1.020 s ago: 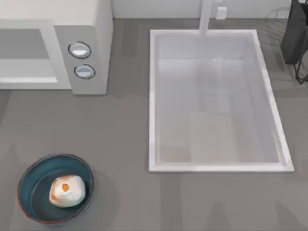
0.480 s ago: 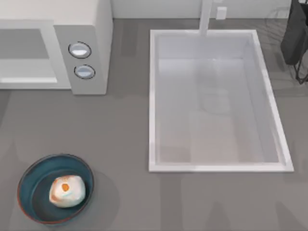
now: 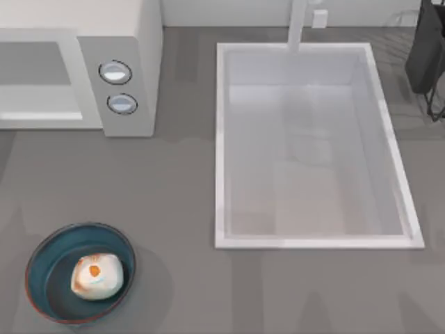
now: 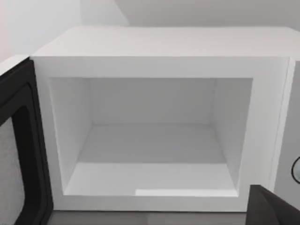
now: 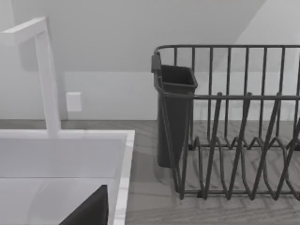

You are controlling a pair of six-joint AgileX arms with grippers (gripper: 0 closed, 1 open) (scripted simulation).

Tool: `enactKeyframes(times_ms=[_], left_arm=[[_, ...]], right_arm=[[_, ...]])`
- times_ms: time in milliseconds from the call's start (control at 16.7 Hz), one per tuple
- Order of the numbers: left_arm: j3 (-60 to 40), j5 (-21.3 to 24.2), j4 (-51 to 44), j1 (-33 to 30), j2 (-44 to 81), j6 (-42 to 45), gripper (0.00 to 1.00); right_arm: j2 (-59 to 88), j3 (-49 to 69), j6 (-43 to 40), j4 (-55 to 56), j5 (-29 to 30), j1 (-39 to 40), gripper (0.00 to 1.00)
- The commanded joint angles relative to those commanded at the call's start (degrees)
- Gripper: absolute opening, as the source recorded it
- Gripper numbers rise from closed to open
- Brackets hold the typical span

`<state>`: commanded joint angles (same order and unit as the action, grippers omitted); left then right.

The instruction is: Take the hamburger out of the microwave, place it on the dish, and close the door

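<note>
Hamburger (image 3: 97,276): lying in the dish (image 3: 49,261), table's near-left
Microwave (image 4: 159,61): cavity bare, door (image 4: 18,150) swung open
Grippers: finger state cannot be told

A white rectangular sink basin (image 3: 313,146) is sunk into the grey counter (image 3: 181,195) towards the right side. A white faucet (image 3: 297,24) rises at its far edge, with a small white wall plate (image 5: 74,101) behind. A dark wire dish rack (image 5: 234,140) with a utensil cup (image 5: 173,112) stands just right of the sink.
</note>
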<state>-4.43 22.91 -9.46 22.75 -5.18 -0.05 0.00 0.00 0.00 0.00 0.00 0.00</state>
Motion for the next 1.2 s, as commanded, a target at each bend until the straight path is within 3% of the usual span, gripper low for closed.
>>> enactKeyframes(times_ms=[300,540,840,1200], left_arm=[[0.12,6.17,-10.32,6.14,-10.61,-0.19,0.00],[0.20,7.00,-11.79,6.97,-12.08,-0.23,0.00],[-3.11,7.60,-12.84,8.02,-6.17,2.02,0.00],[-20.84,11.17,-19.21,16.72,17.31,14.32,0.00]], right_arm=[[0.00,0.00,0.00,0.00,0.00,0.00,1.00],[0.00,0.00,0.00,0.00,0.00,0.00,1.00],[0.00,0.00,0.00,0.00,0.00,0.00,1.00],[0.00,0.00,0.00,0.00,0.00,0.00,1.00]])
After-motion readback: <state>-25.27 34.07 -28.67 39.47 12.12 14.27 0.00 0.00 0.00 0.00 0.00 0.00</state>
